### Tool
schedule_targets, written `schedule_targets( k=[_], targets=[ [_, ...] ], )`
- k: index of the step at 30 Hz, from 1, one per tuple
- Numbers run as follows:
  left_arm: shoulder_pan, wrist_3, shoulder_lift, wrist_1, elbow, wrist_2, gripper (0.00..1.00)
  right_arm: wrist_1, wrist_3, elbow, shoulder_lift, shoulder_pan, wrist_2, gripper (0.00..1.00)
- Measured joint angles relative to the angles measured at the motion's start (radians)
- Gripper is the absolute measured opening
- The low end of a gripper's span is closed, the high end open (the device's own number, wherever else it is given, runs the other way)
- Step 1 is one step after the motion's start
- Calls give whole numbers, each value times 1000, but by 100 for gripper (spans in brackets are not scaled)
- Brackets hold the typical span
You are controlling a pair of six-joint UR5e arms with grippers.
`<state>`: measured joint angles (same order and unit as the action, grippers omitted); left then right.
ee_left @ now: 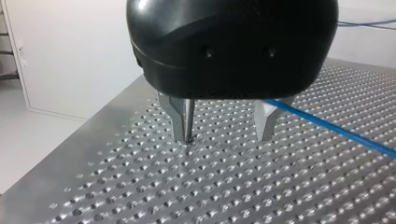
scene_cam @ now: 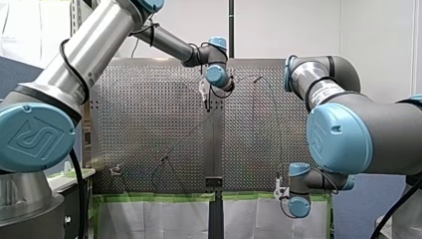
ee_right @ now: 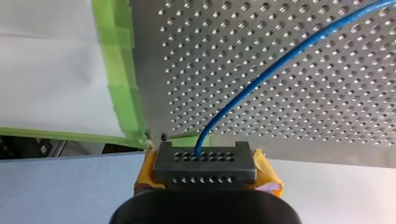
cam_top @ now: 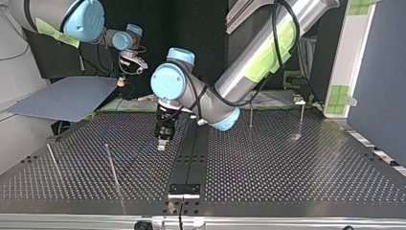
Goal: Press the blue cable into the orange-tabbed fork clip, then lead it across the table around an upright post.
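My left jaws far across table (scene_cam: 139,99), cable (scene_cam: 186,135)

Robotics lab. Perforated metal tabletop (cam_top: 287,163), my left arm (scene_cam: 84,55) and my right arm (scene_cam: 358,129) at its sides. Plain white walls (scene_cam: 298,25), green tape (ee_right: 116,70) on edges

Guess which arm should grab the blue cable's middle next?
Probably left: my left gripper is open at the table, blue cable beside one finger. My right gripper holds it at the edge.
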<state>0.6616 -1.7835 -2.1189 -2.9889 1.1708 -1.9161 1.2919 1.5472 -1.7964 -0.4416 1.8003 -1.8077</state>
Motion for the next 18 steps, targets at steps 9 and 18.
schedule_targets(
  k=[9,18],
  targets=[
    [18,26,6,-6,16,-24,73,10,-2,0,0,3,-4,0],
    [34,46,40,-7,50,-44,70,12,2,0,0,3,-4,0]
  ],
)
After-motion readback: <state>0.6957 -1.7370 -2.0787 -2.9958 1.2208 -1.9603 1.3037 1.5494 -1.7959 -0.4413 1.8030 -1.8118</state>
